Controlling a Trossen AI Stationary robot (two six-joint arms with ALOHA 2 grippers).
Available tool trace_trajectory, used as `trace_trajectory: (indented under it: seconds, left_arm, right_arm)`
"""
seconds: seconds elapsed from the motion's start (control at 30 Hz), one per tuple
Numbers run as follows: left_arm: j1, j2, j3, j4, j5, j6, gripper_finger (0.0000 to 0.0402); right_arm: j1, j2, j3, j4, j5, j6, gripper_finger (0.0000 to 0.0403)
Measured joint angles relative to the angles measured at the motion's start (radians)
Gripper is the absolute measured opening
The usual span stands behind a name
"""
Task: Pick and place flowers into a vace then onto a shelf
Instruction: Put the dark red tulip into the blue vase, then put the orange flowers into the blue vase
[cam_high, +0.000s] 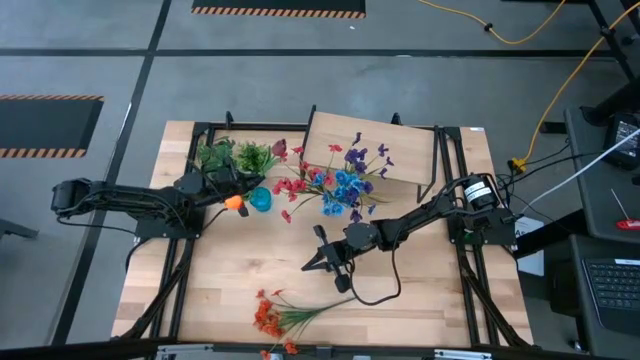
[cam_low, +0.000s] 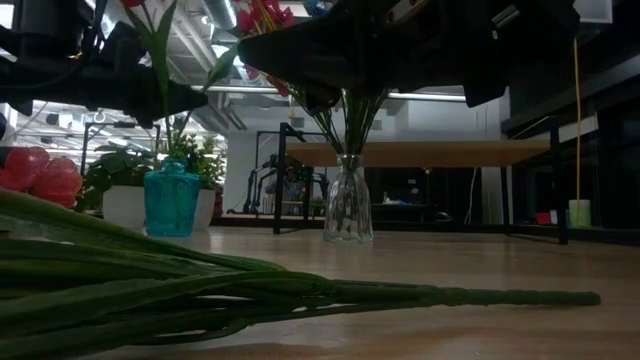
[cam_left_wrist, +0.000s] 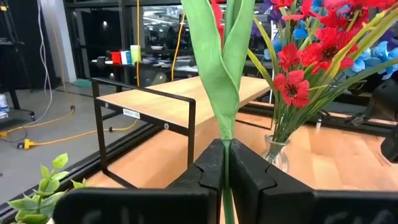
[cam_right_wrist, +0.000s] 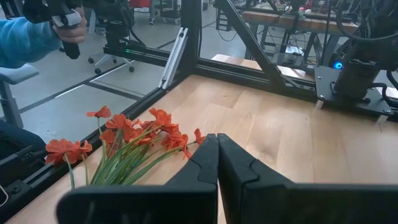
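A: Left gripper (cam_left_wrist: 225, 163)?
B: Clamped on the red tulip (cam_high: 233, 201) stem, just beside the teal vase (cam_high: 260, 199).
A: Right gripper (cam_right_wrist: 216, 163)?
B: Pressed shut, empty, mid-table.
A: The rest?
B: Mixed flowers (cam_high: 335, 183) in the glass vase (cam_low: 348, 205) before the shelf (cam_high: 372, 148); orange spray (cam_high: 272, 314) lies at the near edge.

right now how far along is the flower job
Done: a mixed red and blue bunch stands in the clear vase. In hand: the left gripper is shut on the tulip stem by the teal vase. Left: the orange spray lies on the table, right gripper shut and empty; no vase on the shelf.
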Motion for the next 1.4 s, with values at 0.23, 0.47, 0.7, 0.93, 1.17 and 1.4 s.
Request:
trace_trajectory:
  seconds: [0.23, 0.47, 0.7, 0.93, 1.17, 1.4]
  left_arm:
    - [0.0, 0.0, 0.0, 0.0, 0.001, 0.007, 0.0018]
    - [0.0, 0.0, 0.0, 0.019, 0.003, 0.034, 0.006]
    - [-0.001, -0.001, 0.0, 0.03, 0.003, 0.035, 0.0117]
    - [-0.001, -0.016, 0.0, 0.038, 0.003, 0.035, 0.0134]
    - [-0.001, -0.056, 0.0, 0.038, 0.003, 0.061, 0.0132]
    - [-0.038, -0.107, 0.04, 0.038, 0.024, 0.118, 0.0132]
  right_arm:
    - [0.0, 0.0, 0.0, 0.0, 0.0, 0.0, 0.0001]
    - [0.0, 0.0, 0.0, 0.0, 0.0, 0.0, 0.0]
    - [0.0, 0.0, 0.0, 0.0, 0.0, 0.0, 0.0]
    - [0.0, 0.0, 0.0, 0.0, 0.0, 0.0, 0.0]
    - [0.0, 0.0, 0.0, -0.001, 0.0, 0.004, 0.0]
    - [0.0, 0.0, 0.0, -0.006, 0.0, 0.073, 0.0001]
